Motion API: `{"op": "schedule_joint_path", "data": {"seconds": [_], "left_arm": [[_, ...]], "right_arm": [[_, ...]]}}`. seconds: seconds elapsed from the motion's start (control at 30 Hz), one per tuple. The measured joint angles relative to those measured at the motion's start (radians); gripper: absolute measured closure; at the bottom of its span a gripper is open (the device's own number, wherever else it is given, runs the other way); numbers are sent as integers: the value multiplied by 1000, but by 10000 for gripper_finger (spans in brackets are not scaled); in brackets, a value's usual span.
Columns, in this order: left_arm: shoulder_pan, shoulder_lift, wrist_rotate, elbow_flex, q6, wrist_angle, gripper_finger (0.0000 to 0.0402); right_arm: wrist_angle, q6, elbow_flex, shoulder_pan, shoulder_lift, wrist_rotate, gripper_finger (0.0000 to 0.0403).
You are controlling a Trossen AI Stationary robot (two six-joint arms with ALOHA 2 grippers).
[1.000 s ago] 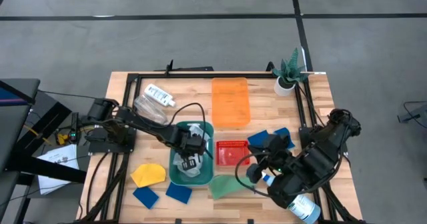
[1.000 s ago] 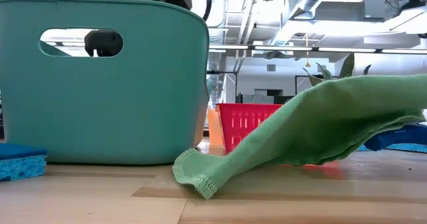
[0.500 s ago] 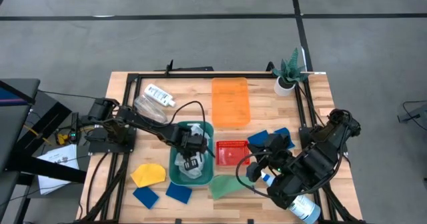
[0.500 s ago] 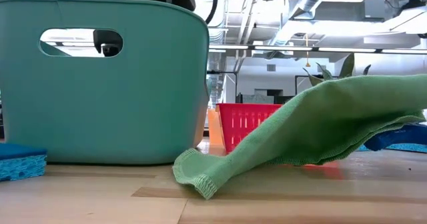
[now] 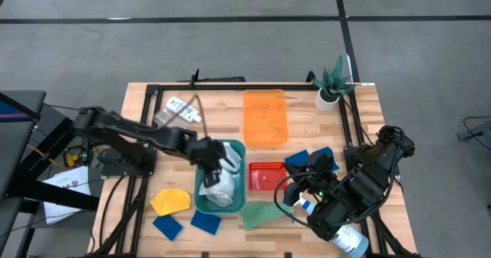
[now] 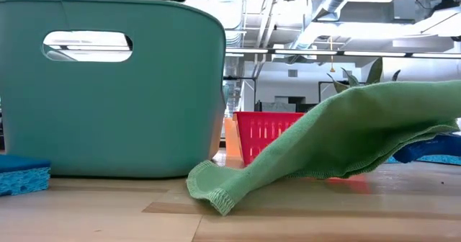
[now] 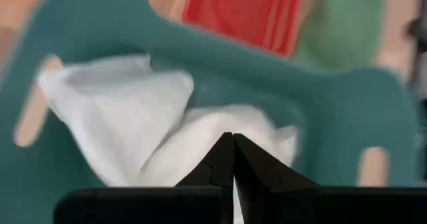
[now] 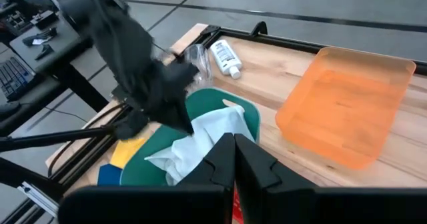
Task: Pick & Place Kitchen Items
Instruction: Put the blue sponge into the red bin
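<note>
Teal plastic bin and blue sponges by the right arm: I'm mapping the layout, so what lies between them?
In the high view, a small red mesh basket sits between the teal plastic bin and the blue sponges.

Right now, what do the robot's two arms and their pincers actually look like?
Both arms are dark, nearly black, jointed segments with black cables looping alongside. The left gripper ends in two flat, tapered black fingers meeting at a point; the right gripper looks the same. The right arm carries a small green light.
</note>
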Motion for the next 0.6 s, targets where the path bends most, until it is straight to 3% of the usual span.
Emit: {"op": "schedule_joint_path", "data": {"seconds": [0.3, 0.6], "left_arm": [[-33, -230, 5, 0, -1, -15, 401], [-43, -375, -16, -1, -10, -2, 401]], "right_arm": [[1, 1, 0, 0, 0, 2, 403], [1, -6, 0, -6, 0, 3, 403]]}}
